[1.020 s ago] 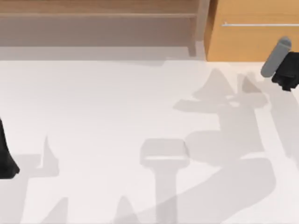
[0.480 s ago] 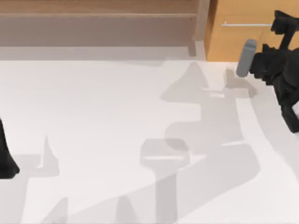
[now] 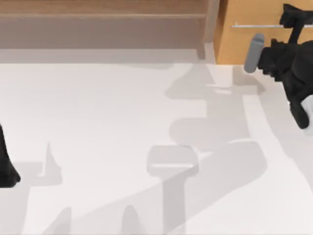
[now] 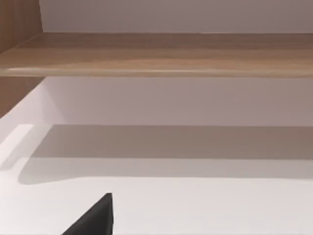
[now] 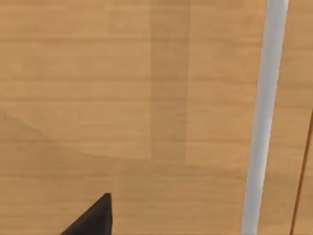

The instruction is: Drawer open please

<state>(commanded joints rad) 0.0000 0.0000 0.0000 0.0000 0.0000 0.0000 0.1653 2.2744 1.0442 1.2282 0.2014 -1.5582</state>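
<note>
The drawer (image 3: 234, 43) stands at the back right, its flat orange-tan front closed and facing the table. A thin silver bar handle (image 3: 254, 25) runs across that front. My right gripper (image 3: 293, 17) is up against the drawer front at the handle's right part, with the black arm trailing down toward the right edge. The right wrist view looks straight at the wooden drawer front (image 5: 122, 98) from very close, with the handle (image 5: 264, 122) crossing it. My left gripper (image 3: 7, 166) is parked at the table's left edge.
A duller brown wooden shelf unit (image 3: 102, 24) spans the back left and middle, and the left wrist view shows its board (image 4: 161, 54). The white tabletop (image 3: 122, 112) carries arm shadows.
The right arm has swung in from the right edge, leftward and toward the back, bringing its gripper up to the drawer's handle. The drawer front and the left arm have not moved.
</note>
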